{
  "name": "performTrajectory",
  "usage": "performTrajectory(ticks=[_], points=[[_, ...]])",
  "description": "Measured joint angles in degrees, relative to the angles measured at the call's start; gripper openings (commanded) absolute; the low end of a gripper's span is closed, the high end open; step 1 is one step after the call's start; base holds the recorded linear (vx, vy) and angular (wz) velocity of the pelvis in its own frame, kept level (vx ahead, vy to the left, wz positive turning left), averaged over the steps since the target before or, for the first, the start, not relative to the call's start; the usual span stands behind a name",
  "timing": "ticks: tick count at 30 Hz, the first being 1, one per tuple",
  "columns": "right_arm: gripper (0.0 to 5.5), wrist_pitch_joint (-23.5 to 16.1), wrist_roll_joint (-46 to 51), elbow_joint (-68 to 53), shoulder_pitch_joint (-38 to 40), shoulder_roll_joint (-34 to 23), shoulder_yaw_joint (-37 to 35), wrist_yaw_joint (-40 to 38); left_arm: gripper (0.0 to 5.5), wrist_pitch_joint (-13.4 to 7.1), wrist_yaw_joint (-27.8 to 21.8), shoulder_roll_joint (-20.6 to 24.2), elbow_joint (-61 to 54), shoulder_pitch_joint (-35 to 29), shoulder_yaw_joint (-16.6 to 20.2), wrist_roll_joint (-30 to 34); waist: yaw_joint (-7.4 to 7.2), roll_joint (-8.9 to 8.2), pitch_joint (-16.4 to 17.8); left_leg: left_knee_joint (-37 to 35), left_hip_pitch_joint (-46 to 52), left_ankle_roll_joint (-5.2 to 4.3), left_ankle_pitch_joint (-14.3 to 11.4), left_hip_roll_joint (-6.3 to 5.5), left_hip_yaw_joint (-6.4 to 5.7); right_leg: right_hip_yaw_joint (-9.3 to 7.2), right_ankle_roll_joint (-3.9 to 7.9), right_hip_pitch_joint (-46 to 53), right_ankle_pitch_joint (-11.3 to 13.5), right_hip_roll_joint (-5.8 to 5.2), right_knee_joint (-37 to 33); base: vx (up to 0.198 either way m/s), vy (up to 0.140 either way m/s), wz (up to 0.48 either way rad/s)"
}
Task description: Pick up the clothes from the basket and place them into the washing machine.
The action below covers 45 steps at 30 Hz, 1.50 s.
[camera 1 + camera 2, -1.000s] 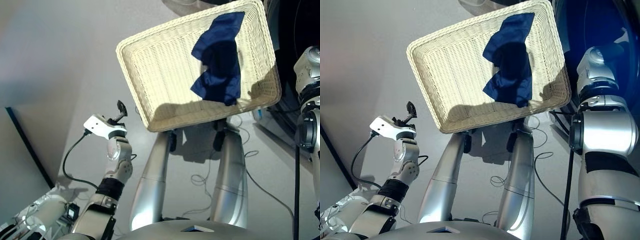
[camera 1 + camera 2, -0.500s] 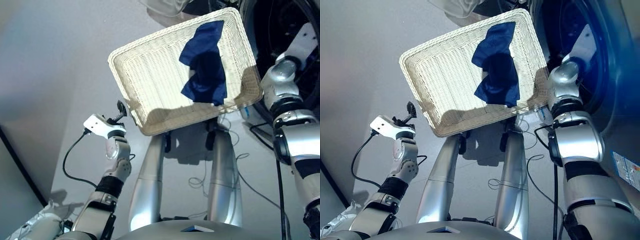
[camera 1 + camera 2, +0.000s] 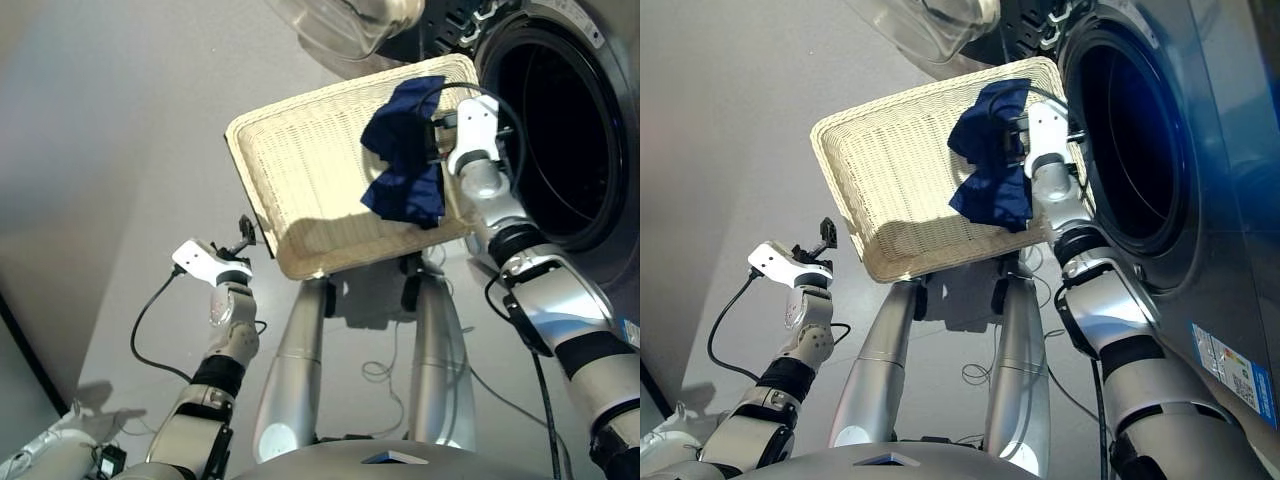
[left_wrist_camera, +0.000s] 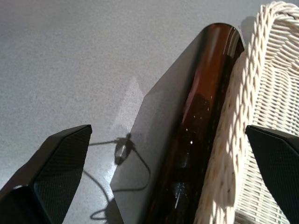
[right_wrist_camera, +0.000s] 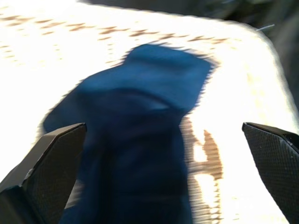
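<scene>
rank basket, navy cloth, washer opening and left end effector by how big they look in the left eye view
1. Basket
2. Washer opening
3. Navy cloth
4. Left end effector

The right arm reaches far forward, its right gripper [image 5: 154, 186] spread wide. The left arm stays low, left gripper [image 4: 163, 182] also agape.

The basket stands raised above the grey floor [image 3: 120, 200], just beside the open washer [image 3: 560, 130]. One navy cloth [image 3: 405, 150] lies crumpled in the basket, on the side nearest the washer's porthole. Thin black cables [image 3: 390, 365] trail in loops over the floor on the robot's side of the basket.
</scene>
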Motion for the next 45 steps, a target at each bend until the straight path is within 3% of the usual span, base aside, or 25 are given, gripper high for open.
performTrajectory(ticks=[8, 11, 19, 20, 21, 22, 32, 36, 38, 40, 41, 42, 45], points=[[5.50, 0.01, 1.27, 2.48, -2.22, -0.08, -3.10, -2.43, 5.50, -0.38, 1.89, 1.05, -1.54, -0.88, -0.78, 0.08, 2.08, -0.13, 0.68, 7.45, -8.33, -0.58, -1.27, -1.29, -0.88, 0.07, -0.47, -8.10, -2.20, -1.07, 7.95, -0.005, 0.004, 0.046], [5.50, -0.02, 1.18, 2.69, -4.76, -0.50, -3.45, -4.11, 5.50, -0.81, 2.89, 1.80, -2.40, -0.91, -0.64, 0.02, 2.11, -0.24, 3.09, 9.74, -10.02, -1.13, -1.82, -1.56, -0.92, 0.23, -0.78, -10.00, -2.53, -1.16, 10.08, 0.000, 0.000, 0.000], [5.50, -1.33, -1.22, 4.63, -11.75, -1.22, -5.55, -7.95, 5.50, -0.90, 5.14, 2.29, -5.97, -1.11, -0.70, 0.10, 2.13, -0.24, 5.50, 12.33, -15.61, -1.17, -1.83, -2.11, -1.00, 1.39, -0.94, -16.29, -2.71, -1.22, 13.07, 0.000, 0.000, 0.000], [3.52, -1.21, -1.19, 4.82, -11.91, -1.24, -5.67, -7.78, 5.50, -0.90, 5.08, 2.30, -6.64, -1.10, -0.70, 0.11, 2.16, -0.23, 5.51, 12.41, -15.63, -1.17, -1.83, -2.05, -1.00, 1.60, -0.94, -16.41, -2.71, -1.23, 13.31, 0.000, 0.000, 0.000], [0.73, -1.22, -1.16, 5.03, -11.97, -1.25, -5.83, -7.54, 5.50, -0.94, 5.06, 2.37, -7.56, -1.09, -0.69, 0.11, 2.21, -0.23, 5.51, 12.54, -15.64, -1.17, -1.83, -2.11, -1.00, 1.72, -0.94, -16.48, -2.71, -1.23, 13.54, 0.000, 0.000, 0.000], [0.00, -1.22, -1.16, 5.26, -12.04, -1.31, -5.80, -7.35, 5.50, -0.94, 4.95, 2.53, -8.26, -1.10, -0.69, 0.14, 2.31, -0.23, 5.51, 12.82, -15.72, -1.17, -1.83, -2.14, -1.01, 1.71, -0.95, -16.54, -2.72, -1.23, 13.72, 0.000, 0.000, 0.000], [0.00, -0.89, -0.42, 6.62, -11.14, -2.79, -5.85, -5.66, 5.50, -0.93, 4.42, 2.86, -8.55, -1.52, -0.59, 0.13, 3.23, -0.17, 5.48, 14.16, -14.38, -1.68, -2.11, -1.95, -0.97, 1.89, -0.97, -14.76, -2.57, -0.94, 14.33, 0.000, 0.000, 0.000], [0.00, 0.04, -0.46, 5.88, -7.91, -2.40, -5.61, -5.58, 5.50, -0.92, 3.87, 2.22, -5.12, -1.68, -0.52, 0.11, 3.49, -0.13, 5.48, 10.43, -8.83, -1.30, -1.73, -0.98, -0.91, 1.14, -1.26, -8.89, -2.10, -0.75, 10.37, 0.011, -0.059, -0.068], [0.00, 0.01, -2.23, 4.49, -5.39, -2.30, -5.53, -7.32, 5.50, -0.92, 3.68, 1.40, -3.90, -1.33, -0.55, 0.15, 3.15, -0.18, 5.16, 6.69, -5.03, -1.03, -0.96, -0.60, -0.97, 0.53, -0.86, -5.05, -1.65, -0.75, 6.87, 0.005, -0.026, -0.019], [0.00, -0.04, -7.55, -1.30, -1.05, -3.16, -7.04, -12.17, 5.50, -0.92, 3.91, 1.00, -2.80, -1.42, 0.14, 0.25, 2.69, -0.12, 4.90, 0.59, -0.89, -0.64, 0.27, -0.05, -1.03, -0.58, 0.33, -0.71, -0.82, -0.69, 1.33, 0.000, 0.000, 0.000], [0.00, -0.03, -9.40, -2.13, 0.21, -3.45, -7.24, -13.65, 5.50, -0.99, 4.11, 0.98, -2.53, -1.02, 0.57, 0.28, 1.65, -0.22, 4.30, -0.98, 0.19, -0.43, 0.71, 0.07, -1.01, -0.65, 0.67, 0.33, -0.48, -0.68, -0.02, 0.000, 0.000, 0.000], [0.00, 0.06, -12.05, -3.57, 1.87, -4.28, -7.97, -15.54, 5.50, -1.06, 4.67, 0.94, -2.30, -0.83, 0.73, 0.35, 1.42, -0.24, 3.63, -2.30, 1.26, -0.54, 2.05, 0.24, -0.83, -0.74, 0.23, 1.31, 0.38, -0.68, -1.05, 0.000, 0.000, 0.000], [0.00, 0.11, -20.78, -8.03, 5.50, -7.02, -10.41, -22.91, 5.50, -2.12, 6.12, 0.64, -1.56, -0.59, 2.77, 1.48, 0.51, -0.41, 2.12, -5.81, 3.64, -0.36, 2.91, 0.39, -0.75, -1.20, 0.16, 3.71, 1.26, -0.51, -4.40, -0.045, 0.004, -0.018]])
